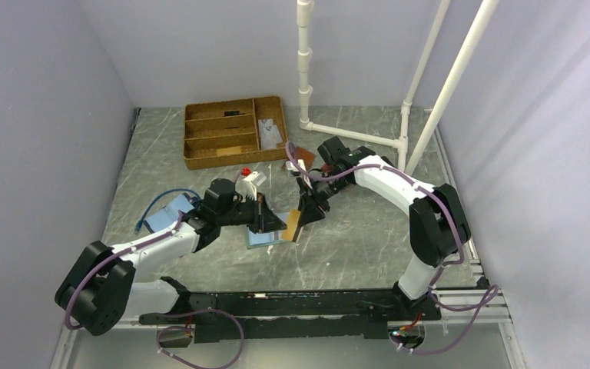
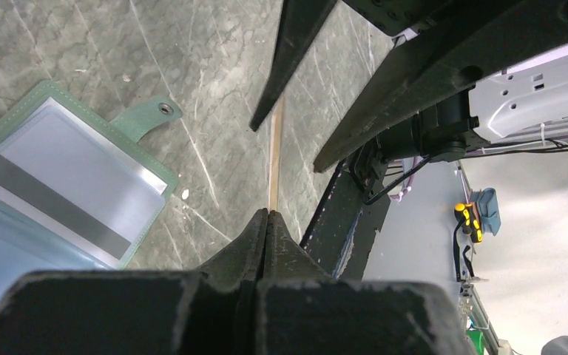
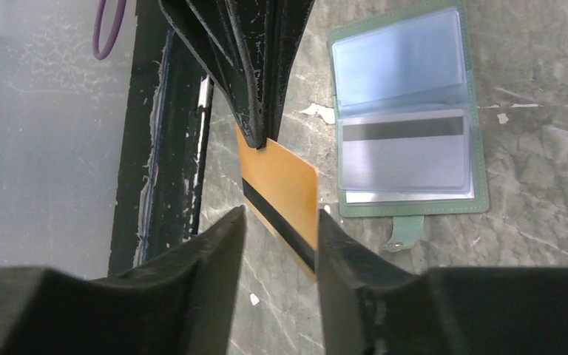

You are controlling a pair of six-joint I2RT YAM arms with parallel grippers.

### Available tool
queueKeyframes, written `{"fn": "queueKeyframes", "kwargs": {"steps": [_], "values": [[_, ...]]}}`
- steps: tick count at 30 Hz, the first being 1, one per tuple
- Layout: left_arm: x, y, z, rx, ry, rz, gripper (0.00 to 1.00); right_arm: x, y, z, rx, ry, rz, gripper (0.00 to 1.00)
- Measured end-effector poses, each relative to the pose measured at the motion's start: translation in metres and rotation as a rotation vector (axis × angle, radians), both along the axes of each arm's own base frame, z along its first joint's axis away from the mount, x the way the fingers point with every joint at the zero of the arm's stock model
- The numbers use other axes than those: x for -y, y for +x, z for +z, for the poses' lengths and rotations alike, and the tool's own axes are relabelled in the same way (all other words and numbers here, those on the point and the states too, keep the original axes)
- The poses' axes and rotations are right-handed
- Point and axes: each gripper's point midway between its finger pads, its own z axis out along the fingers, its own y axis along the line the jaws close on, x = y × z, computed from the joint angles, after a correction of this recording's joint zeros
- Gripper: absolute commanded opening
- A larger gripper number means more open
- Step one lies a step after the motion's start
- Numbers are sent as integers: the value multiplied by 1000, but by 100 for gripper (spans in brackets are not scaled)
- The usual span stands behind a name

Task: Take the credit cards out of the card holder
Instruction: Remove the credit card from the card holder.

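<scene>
While both arms meet over the middle of the desk, I see the wicker tray off at eleven o'clock in the top view. My left tool is clenched on one edge of the tan credit card, holding it outside the card holder. My right tool stands parted, one finger on either side of that card; I cannot tell whether they touch it. The card holder lies open flat on the desk, at nine o'clock of the tan card, with a grey credit card bearing a dark stripe in one clear pocket.
</scene>
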Motion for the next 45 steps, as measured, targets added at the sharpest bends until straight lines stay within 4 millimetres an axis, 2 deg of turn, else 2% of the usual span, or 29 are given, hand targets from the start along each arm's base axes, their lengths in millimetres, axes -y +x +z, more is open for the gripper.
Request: {"fn": "queueKeyframes", "kwargs": {"steps": [4, 8, 12, 15, 19, 21, 29, 37, 45], "values": [[0, -1, 3, -1, -6, 0, 0, 0, -2, 1, 11, 6, 19, 2], [0, -2, 5, -11, -14, 15, 2, 0, -4, 4, 5, 9, 25, 0], [-2, 1, 6, -34, -21, 59, 35, 0, -4, 5, 8, 11, 28, 0], [-5, 10, 12, -55, -47, 129, 62, -1, -5, 6, 18, 8, 33, 0], [-14, 21, 27, -84, -114, 218, 87, 0, -4, 7, 40, 4, 36, 0], [-21, 26, 33, -112, -150, 270, 94, 0, -4, 9, 56, 3, 36, 0], [-43, 40, 34, -256, -276, 412, 94, 3, -1, 11, 86, -9, 30, 0], [-42, 42, 46, -399, -389, 432, 87, 10, 7, 9, 177, -48, -19, 0], [-43, 43, 62, -583, -443, 508, 81, 15, 24, 18, 310, -63, -84, 0]]}}
